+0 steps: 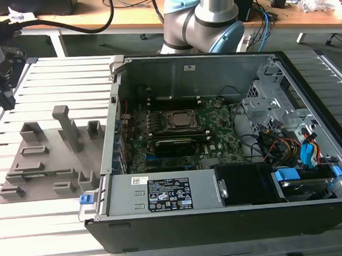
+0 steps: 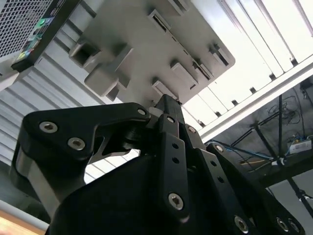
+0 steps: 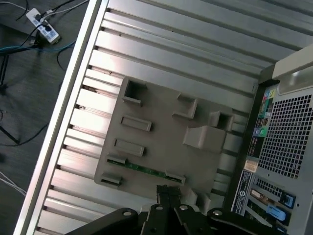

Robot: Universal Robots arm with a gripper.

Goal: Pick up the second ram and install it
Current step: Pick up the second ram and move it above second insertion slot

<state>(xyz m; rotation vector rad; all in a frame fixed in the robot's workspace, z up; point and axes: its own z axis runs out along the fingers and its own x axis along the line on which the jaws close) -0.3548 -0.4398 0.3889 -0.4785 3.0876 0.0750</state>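
Black two-finger tool (image 3: 168, 190) hangs above the grey slotted fixture plate (image 3: 161, 132) on the ribbed aluminium bench (image 3: 186, 49). Its fingers are pressed together and hold nothing. The second ram (image 3: 142, 168), a narrow green circuit-board stick, lies in the plate.

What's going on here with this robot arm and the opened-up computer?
A grey-and-blue robot arm is working beside an open black computer case on a slatted metal table. In the first wrist view its black gripper hovers over a grey slotted plastic tray, close to a long, narrow green memory stick lying along the tray's near edge. The stick has not been picked up yet.
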